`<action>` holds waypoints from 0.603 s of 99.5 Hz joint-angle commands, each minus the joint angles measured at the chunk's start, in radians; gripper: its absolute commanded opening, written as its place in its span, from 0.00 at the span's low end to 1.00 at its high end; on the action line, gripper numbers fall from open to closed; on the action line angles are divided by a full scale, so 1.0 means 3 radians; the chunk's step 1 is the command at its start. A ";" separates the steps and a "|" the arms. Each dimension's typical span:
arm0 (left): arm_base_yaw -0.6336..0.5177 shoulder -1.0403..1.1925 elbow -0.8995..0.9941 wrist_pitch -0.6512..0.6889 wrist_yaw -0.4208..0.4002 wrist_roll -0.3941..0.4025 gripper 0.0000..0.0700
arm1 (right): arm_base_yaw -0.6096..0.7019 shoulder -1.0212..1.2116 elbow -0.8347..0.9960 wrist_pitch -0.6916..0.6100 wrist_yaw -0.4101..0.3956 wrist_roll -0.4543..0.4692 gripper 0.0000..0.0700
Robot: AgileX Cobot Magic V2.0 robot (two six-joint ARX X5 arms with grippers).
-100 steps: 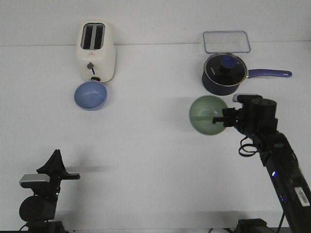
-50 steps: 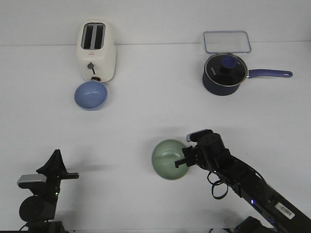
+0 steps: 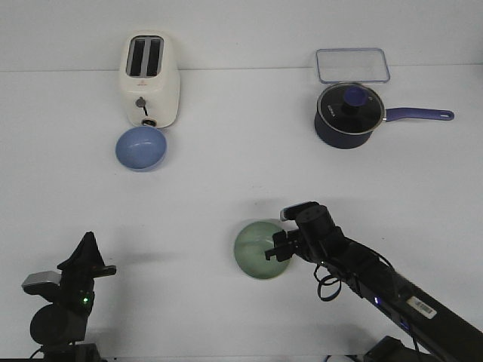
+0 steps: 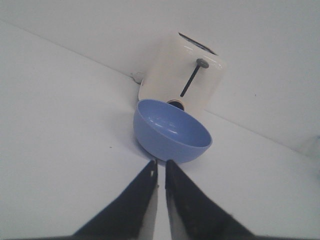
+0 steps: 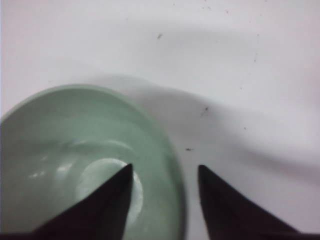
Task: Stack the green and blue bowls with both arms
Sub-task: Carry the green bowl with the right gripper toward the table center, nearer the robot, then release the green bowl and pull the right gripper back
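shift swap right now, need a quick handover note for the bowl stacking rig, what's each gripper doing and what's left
Right gripper: open, its fingers straddle the near rim of the green bowl, one inside and one outside, not clamped. The bowl sits upright on the table, centre front.
Left gripper: shut, empty, parked low at the front left, pointing at the blue bowl.
Blue bowl: upright just in front of the toaster, untouched.
Done: green bowl is set down mid-table.
Left: left arm has to fetch the blue bowl, then one bowl goes into the other. Nothing is stacked yet.
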 commanded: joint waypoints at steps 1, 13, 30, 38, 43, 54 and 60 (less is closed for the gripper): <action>0.0004 -0.0003 0.0039 0.0027 0.0019 -0.0268 0.02 | -0.0048 -0.0149 0.0058 0.0046 0.0004 -0.0033 0.48; 0.0004 0.0038 0.0200 -0.0123 0.0086 -0.0276 0.02 | -0.0294 -0.0497 0.0058 0.0034 0.0006 -0.0125 0.48; 0.0004 0.0478 0.0661 -0.0539 0.0107 -0.0275 0.02 | -0.0655 -0.0952 -0.0074 0.0028 0.0015 -0.0239 0.48; 0.0004 0.0917 0.0941 -0.0680 0.0121 -0.0206 0.02 | -0.0724 -0.1189 -0.0334 0.0244 0.0014 -0.0234 0.48; 0.0004 0.1244 0.1110 -0.0703 0.0182 -0.0081 0.02 | -0.0741 -0.1321 -0.0502 0.0361 0.0031 -0.0210 0.48; 0.0004 0.2054 0.1490 -0.0717 0.0286 0.0142 0.02 | -0.0752 -0.1478 -0.0721 0.0409 0.0121 -0.0202 0.48; 0.0004 0.2491 0.1705 -0.0713 0.0303 0.0221 0.03 | -0.0750 -0.1495 -0.0746 0.0357 0.0142 -0.0238 0.48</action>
